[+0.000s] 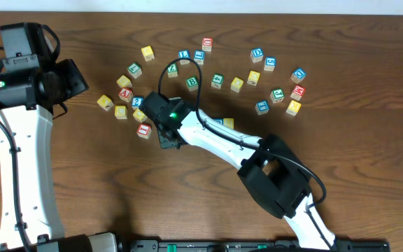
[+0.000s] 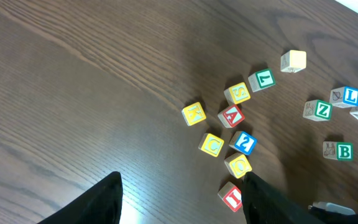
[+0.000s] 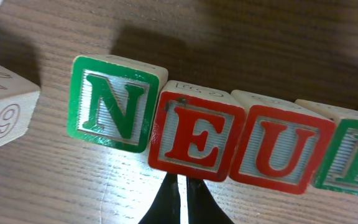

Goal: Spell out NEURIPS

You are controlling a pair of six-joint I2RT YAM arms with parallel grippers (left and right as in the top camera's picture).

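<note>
In the right wrist view, a row of blocks lies on the table: green N (image 3: 110, 102), red E (image 3: 194, 140), red U (image 3: 278, 149), and green R (image 3: 353, 158) cut off at the right edge. My right gripper (image 3: 182, 190) is shut and empty, its tips just below the E block. In the overhead view it (image 1: 168, 138) is at the table's centre and the arm hides the row. A red I block (image 1: 144, 130) lies just to its left and also shows in the left wrist view (image 2: 232, 196). My left gripper (image 2: 182, 202) is open and empty, high above the table at the left (image 1: 72, 77).
Several loose letter blocks are scattered across the far half of the table, including a yellow S (image 2: 237, 93), a green T (image 2: 263, 79) and a blue 2 (image 2: 245, 142). A plain block face marked 9 (image 3: 2, 112) lies left of the N.
</note>
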